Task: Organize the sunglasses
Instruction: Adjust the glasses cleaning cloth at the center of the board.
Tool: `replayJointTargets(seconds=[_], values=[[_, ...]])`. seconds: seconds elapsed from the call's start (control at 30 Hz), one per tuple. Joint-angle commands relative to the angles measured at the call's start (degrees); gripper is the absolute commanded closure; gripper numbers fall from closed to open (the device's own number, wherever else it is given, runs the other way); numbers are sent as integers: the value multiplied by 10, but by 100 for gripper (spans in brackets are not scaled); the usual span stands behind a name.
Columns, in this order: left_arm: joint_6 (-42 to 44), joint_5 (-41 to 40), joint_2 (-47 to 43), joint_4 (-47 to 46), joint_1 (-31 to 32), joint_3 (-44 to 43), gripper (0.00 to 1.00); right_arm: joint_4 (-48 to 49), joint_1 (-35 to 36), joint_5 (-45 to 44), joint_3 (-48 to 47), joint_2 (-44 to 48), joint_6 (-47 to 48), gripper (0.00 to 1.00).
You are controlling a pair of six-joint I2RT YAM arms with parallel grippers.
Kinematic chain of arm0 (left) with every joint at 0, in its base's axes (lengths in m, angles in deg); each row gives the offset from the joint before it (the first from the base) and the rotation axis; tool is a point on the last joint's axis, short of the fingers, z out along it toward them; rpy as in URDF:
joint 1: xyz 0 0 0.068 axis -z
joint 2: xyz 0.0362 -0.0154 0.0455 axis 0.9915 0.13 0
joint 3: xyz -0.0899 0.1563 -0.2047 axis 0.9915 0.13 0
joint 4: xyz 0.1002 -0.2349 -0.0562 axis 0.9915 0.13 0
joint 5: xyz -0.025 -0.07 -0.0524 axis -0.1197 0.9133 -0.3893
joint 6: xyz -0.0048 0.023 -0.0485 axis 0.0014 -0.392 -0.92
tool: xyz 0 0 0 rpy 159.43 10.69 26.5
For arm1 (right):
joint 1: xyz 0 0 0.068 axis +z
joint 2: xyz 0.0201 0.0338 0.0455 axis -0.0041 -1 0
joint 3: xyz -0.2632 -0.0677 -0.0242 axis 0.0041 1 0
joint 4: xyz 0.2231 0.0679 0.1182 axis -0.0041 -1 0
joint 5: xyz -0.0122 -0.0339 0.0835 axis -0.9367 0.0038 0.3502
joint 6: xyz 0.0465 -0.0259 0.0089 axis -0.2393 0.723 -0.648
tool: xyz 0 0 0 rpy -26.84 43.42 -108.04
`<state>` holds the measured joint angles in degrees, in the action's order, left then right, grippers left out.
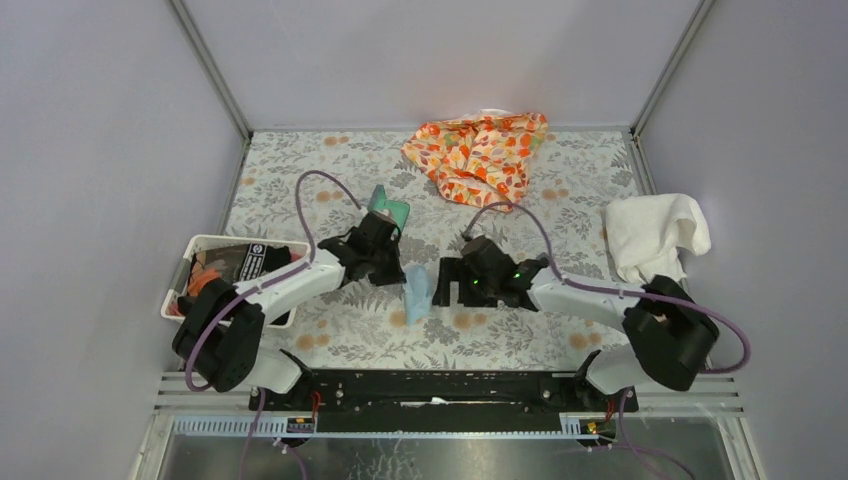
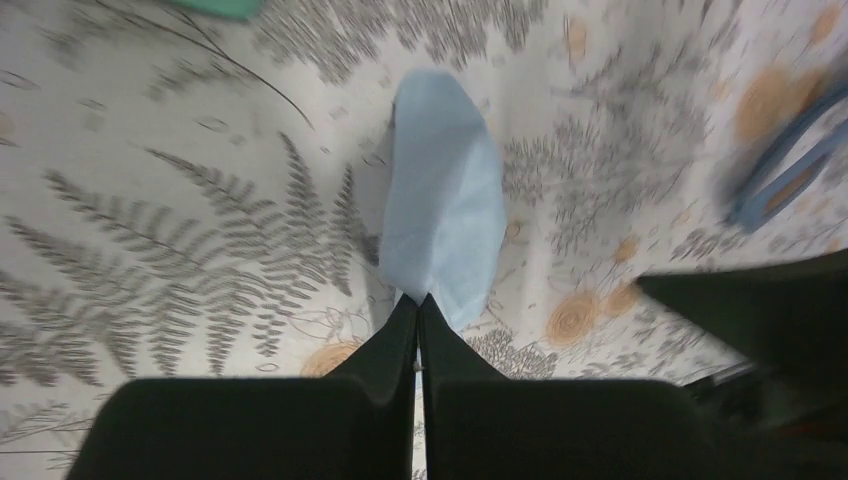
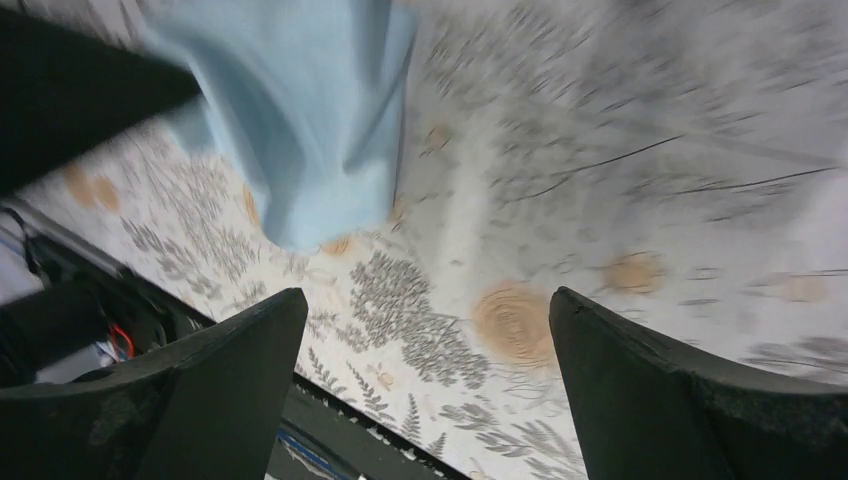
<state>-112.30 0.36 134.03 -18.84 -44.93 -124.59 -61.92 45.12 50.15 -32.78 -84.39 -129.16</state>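
My left gripper is shut on the near end of a light blue soft cloth and holds it above the table. The cloth also hangs at the upper left of the right wrist view. My right gripper is open and empty, just right of the cloth, over bare table. The sunglasses show only as a blurred blue frame at the right edge of the left wrist view; the top view hides them. The case, teal-green inside, lies behind the left gripper.
An orange floral cloth lies at the back centre. A white towel lies at the right. A white basket with dark and orange items stands at the left. Grey walls close in the table on three sides.
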Motion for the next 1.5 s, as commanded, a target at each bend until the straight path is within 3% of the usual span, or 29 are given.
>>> replayJointTargets(seconds=[0.0,0.1,0.27,0.9,1.07,1.23,1.47], values=[[22,47,-31,2,-60,12,100,26,85,-26,-43,-67,-55,2],[29,71,-29,-1,-89,23,100,4,143,-91,-82,-115,-55,11],[31,100,-21,-23,-109,52,100,1,175,-118,-117,-170,-54,20],[49,116,-5,-33,-160,76,100,11,241,-225,-269,-345,8,32],[46,129,4,-42,-168,85,100,-3,241,-257,-278,-366,4,50],[46,138,3,-45,-177,86,100,-33,241,-299,-277,-372,-10,98],[49,171,6,-53,-179,86,100,-29,240,-366,-174,-274,-30,100]])
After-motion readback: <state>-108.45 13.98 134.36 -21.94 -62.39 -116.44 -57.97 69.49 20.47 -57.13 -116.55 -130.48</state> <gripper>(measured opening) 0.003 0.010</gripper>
